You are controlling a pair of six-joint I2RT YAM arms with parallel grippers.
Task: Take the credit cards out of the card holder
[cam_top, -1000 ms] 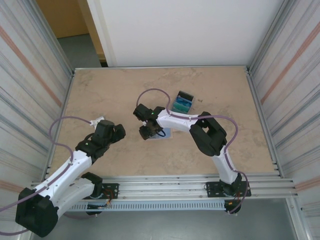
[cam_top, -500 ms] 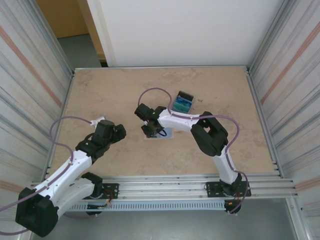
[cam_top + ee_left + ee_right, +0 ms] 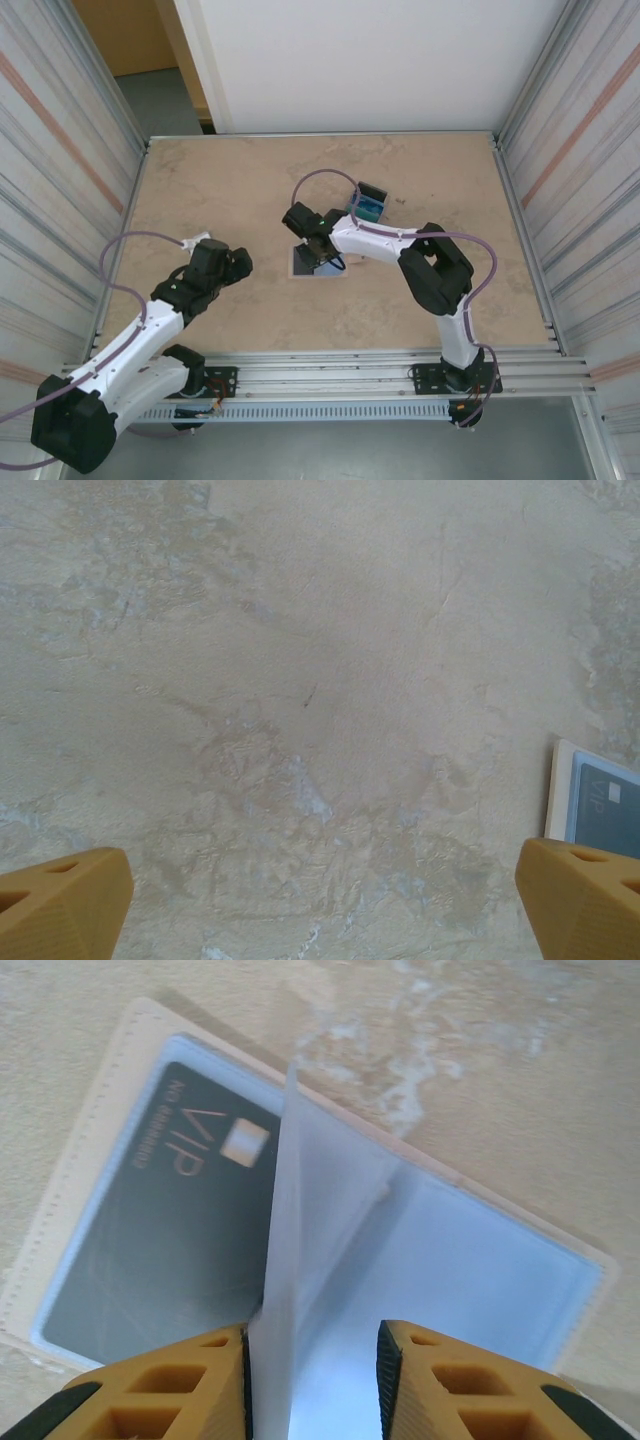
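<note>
holder (image 3: 75, 1190): beige, spread open and flat near the middle of the table (image 3: 220, 180), light blue inside facing up.
card (image 3: 170, 1230): dark, marked "vip", lying in the holder's left half under a clear pocket.
holder's right half: pale blue lining under another clear pocket.
sleeve (image 3: 283, 1210): a thin clear leaf standing up along the holder's fold, between the two halves.
right gripper (image 3: 312, 1385): low over the holder, jaws apart. the sleeve rises between them and looks to touch the finger (image 3: 160, 1395) on the left of the wrist view. the other finger stands clear of it.
left gripper (image 3: 320, 910): jaws spread wide, nothing between them, above bare table to the left of the holder. a corner of the holder with the card's edge shows at the right rim of its wrist view.
box (image 3: 367, 205): small, dark-edged, with blue-green contents. it sits on the table beyond the holder, just beside the right arm's wrist.
</note>
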